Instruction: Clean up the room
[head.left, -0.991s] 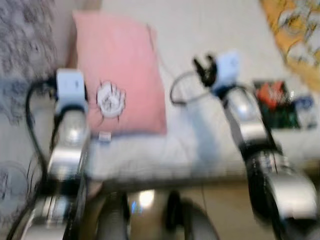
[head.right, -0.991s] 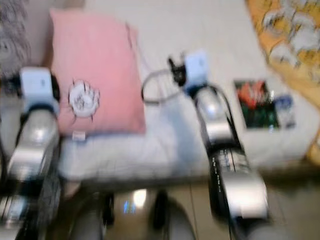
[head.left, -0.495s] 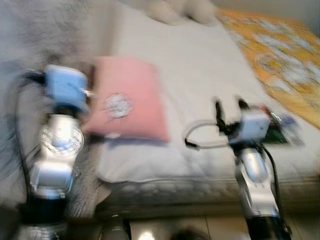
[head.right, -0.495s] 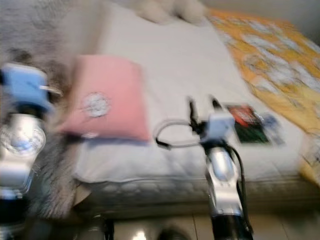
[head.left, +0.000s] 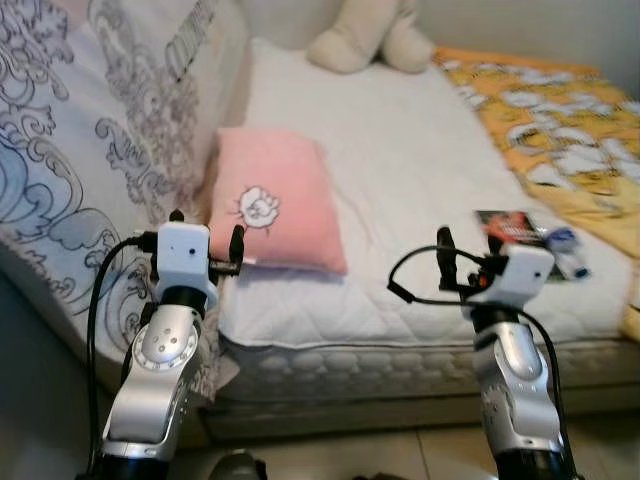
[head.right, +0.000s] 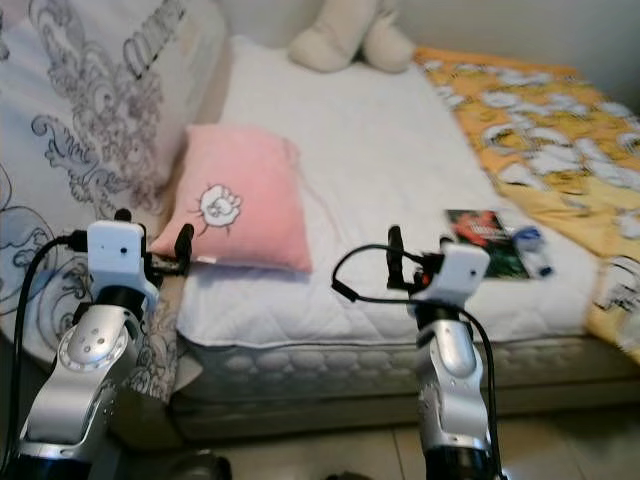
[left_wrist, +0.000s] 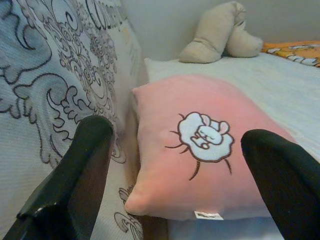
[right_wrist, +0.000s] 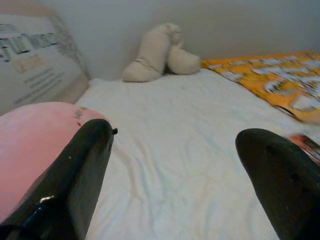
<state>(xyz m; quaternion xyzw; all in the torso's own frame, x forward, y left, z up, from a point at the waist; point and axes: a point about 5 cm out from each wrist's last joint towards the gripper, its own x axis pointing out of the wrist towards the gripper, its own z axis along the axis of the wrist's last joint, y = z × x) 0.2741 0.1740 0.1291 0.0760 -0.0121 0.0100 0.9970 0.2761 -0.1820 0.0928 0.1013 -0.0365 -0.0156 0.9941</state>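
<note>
A pink pillow (head.left: 280, 200) with a white sheep emblem lies on the left part of the white mattress (head.left: 400, 170). My left gripper (head.left: 206, 232) hovers open and empty at the pillow's near corner; the left wrist view looks straight at the pillow (left_wrist: 205, 145) between its fingers (left_wrist: 75, 170). Open and empty too, my right gripper (head.left: 468, 245) hangs over the mattress's front edge. Just right of it lie a dark book (head.left: 510, 228) and a small blue-and-white object (head.left: 563, 240). A beige plush toy (head.left: 370, 40) sits at the head of the bed.
A grey-patterned white duvet (head.left: 90, 150) hangs down the bed's left side. An orange patterned blanket (head.left: 545, 110) covers the right side. Tiled floor (head.left: 330, 465) lies in front of the bed.
The whole picture has shifted and sharpened: the camera has tilted up and shows more of the bed. Both grippers stay open and empty near the bed's front edge.
</note>
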